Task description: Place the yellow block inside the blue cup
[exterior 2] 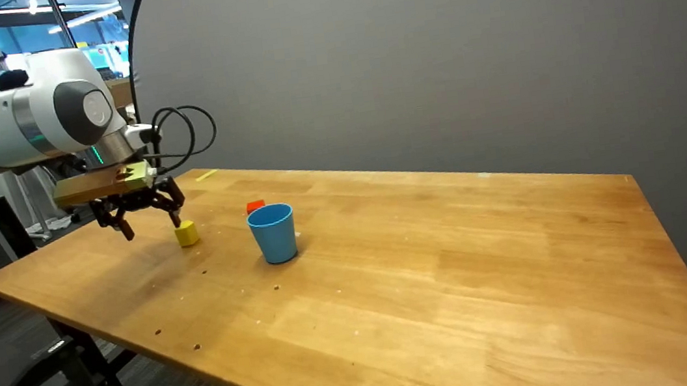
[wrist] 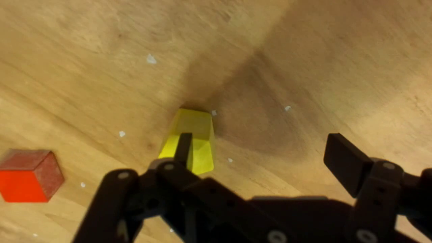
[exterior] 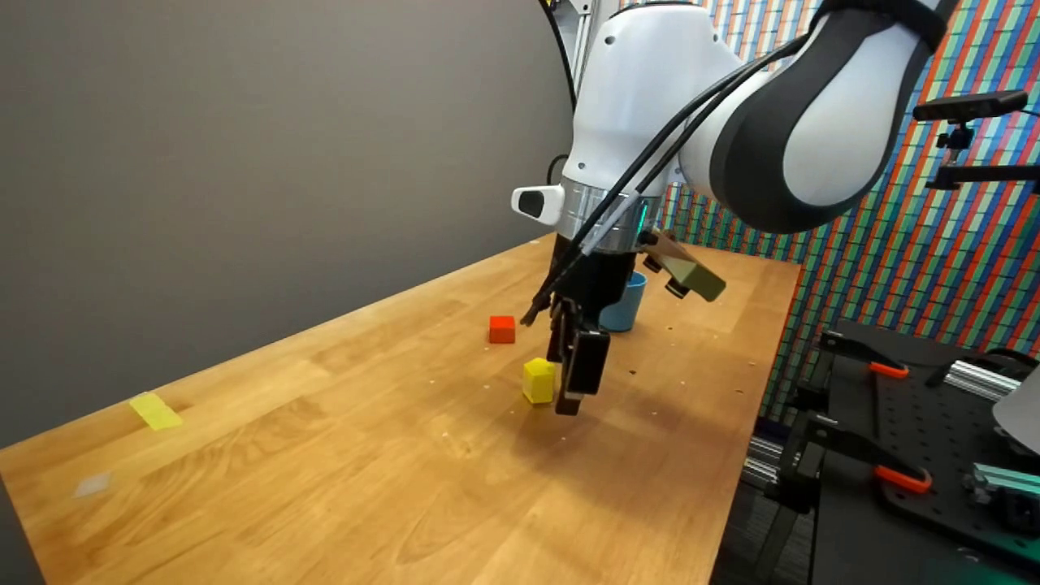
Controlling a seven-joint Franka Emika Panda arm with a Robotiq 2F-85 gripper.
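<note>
A: Which words, numbers or signs are the three views offering?
B: No text is reading legibly. On the black clamps [exterior 2: 30, 377], in both exterior views, small pale marks [exterior 2: 56, 345] are showing; they are appearing too small to make out.
A: And the bright panel [exterior 2: 99, 56] beyond the window [exterior 2: 26, 36], in an exterior view?
B: Its surface is appearing blurred; no letter or numeral is resolving there.
A: Is the wrist view adding an inscription?
B: It is likewise presenting no readable character, label or brand.
</note>
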